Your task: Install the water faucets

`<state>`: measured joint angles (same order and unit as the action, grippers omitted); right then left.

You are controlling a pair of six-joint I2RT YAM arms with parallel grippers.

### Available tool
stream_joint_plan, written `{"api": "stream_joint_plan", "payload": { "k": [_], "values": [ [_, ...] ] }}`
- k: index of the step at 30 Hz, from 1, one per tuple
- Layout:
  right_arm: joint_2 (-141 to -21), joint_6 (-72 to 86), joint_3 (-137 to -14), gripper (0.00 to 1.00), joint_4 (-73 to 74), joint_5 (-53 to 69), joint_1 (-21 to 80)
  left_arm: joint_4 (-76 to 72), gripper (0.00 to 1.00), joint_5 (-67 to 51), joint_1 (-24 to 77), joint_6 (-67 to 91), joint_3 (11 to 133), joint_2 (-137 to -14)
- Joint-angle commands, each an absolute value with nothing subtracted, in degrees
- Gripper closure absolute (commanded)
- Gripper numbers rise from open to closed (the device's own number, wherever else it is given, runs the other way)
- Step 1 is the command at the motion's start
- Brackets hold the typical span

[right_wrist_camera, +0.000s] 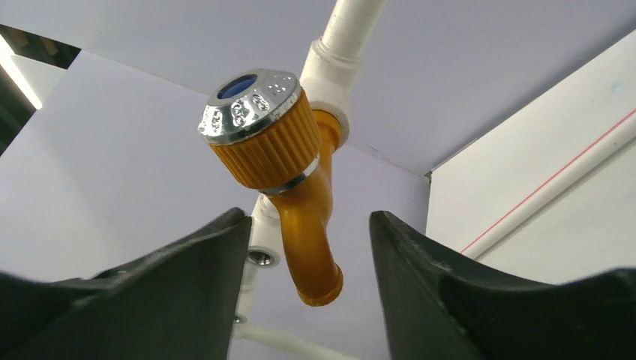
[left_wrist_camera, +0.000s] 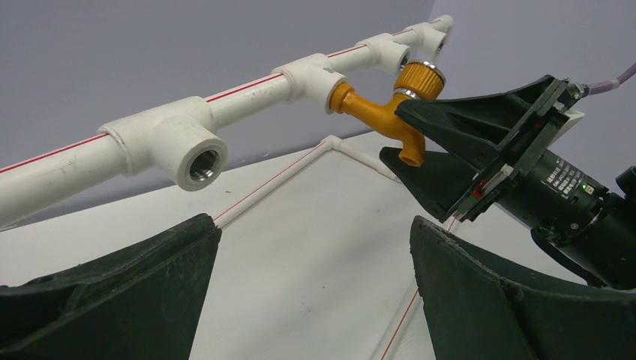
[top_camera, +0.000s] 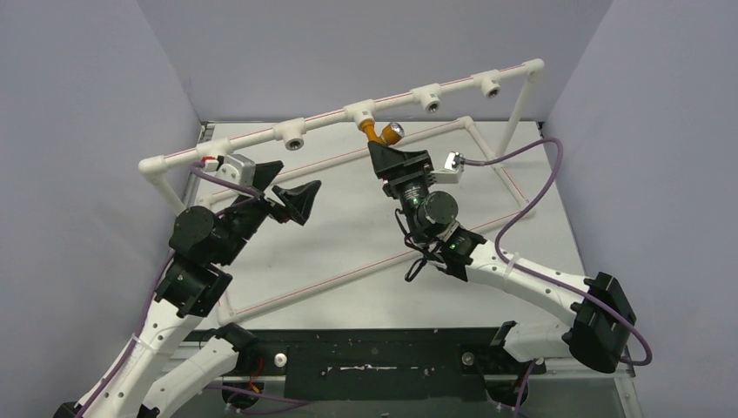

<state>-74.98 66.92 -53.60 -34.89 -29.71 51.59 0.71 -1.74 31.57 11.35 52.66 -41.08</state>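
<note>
- Faucet (right_wrist_camera: 262, 142) seated in tee socket (right_wrist_camera: 330, 71); right gripper (right_wrist_camera: 307, 221) jaws spread either side of its spout, clear of it, so it likely holds itself.
- Left gripper (left_wrist_camera: 313, 232) spread wide, empty, open socket (left_wrist_camera: 199, 161) just ahead.

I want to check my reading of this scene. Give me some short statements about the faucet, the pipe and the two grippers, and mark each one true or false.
1. The faucet sits in a socket of the upper white pipe. True.
2. The right gripper is clamped tight on the faucet. False: its jaws stand apart, with a gap on each side of the faucet.
3. The left gripper is open and holds nothing. True.
4. Every socket on the white pipe has a faucet in it. False: only one does; the nearest socket in the left wrist view is empty, and so are the others seen from above.
</note>
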Motion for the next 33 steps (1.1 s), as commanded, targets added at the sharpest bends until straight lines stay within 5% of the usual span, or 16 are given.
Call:
{"api": "stream_joint_plan", "payload": {
  "k": [1,7,33],
  "values": [
    [-70.27,63.51,-52.01,0.31,-33.08,-29.56,52.5,-0.7,0.03,-1.31,31.82,10.81,54.72,-41.05],
    [-64.15,58.26,-49.0,0.14,-27.65,-28.19,50.33,-0.66,0.03,-1.6,31.82,10.9,54.73,-41.06],
    [-54.82,-13.31,-56.39,0.13,-12.89,-8.89,46.32,-0.7,0.03,-1.85,31.82,10.99,54.78,-40.68]
  ]
}}
